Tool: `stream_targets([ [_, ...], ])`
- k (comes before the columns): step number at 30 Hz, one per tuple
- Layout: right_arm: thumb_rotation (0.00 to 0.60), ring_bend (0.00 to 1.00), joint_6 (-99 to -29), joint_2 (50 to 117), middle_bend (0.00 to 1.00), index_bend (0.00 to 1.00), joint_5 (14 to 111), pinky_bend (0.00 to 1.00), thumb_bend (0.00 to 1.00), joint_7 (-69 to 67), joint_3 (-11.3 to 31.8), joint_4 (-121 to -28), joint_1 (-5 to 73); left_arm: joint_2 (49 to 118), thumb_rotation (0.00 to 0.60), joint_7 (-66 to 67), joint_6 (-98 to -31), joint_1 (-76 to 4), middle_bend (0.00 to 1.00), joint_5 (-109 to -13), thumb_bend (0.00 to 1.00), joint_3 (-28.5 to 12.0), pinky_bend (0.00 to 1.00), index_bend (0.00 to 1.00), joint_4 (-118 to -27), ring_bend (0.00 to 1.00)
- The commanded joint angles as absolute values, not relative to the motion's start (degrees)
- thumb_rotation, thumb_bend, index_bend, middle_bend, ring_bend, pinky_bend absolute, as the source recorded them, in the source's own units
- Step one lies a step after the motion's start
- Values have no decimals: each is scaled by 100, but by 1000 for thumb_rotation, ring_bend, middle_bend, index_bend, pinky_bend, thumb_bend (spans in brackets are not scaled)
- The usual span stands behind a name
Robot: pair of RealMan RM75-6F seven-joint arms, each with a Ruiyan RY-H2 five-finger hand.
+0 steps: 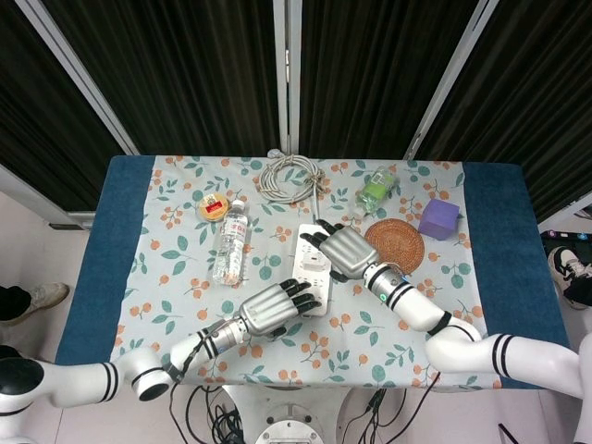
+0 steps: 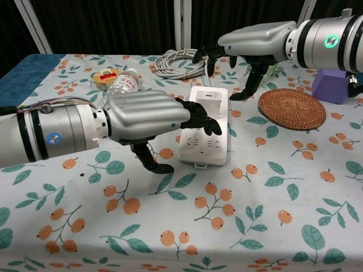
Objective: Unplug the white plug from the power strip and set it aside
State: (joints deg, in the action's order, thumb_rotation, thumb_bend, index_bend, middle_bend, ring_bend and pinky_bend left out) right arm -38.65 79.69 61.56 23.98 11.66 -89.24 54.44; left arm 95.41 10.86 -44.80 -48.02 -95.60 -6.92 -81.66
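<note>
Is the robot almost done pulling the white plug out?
Not yet. The white plug sits in the power strip, so nothing is finished. Both hands are in place: the left hand is spread over the strip's near end, seemingly to steady it, and the right hand hovers open above the plug. Left to do: grip the plug, pull it out, and set it aside.

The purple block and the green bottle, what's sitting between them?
Nothing: between the purple block and the green bottle only bare flowery tablecloth shows in the head view.

Backdrop: black curtains (image 1: 194,74) – white poles | table: floral cloth (image 1: 185,287) over blue | floor: pale, apparently
</note>
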Motion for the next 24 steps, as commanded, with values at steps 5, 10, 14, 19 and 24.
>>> stream_targets([
  [5,600,75,-4003,8476,241,118,5920,288,212,2762,964,-8443,5697,9768,600,1137,-4575,-4888,170,-9392,256,-597,183,135,-7915,72],
  [10,600,98,-4096,8739,256,147,5827,299,211,2919,882,-8183,5800,9856,600,1113,-4659,-4920,171,-9338,256,-508,185,135,-7785,72],
  [14,600,133,-4167,8903,279,189,5813,332,212,2950,831,-8014,5829,9906,600,1113,-4718,-4927,171,-9295,256,-443,185,135,-7685,72],
  [19,600,205,-4231,9089,323,263,5847,397,231,2902,781,-7796,5833,9941,600,1151,-4780,-4941,170,-9259,256,-371,185,134,-7636,73],
  [24,600,286,-4231,9211,381,351,5998,476,267,2672,777,-7617,5817,9976,600,1180,-4819,-4959,171,-9224,256,-319,183,135,-7595,73],
])
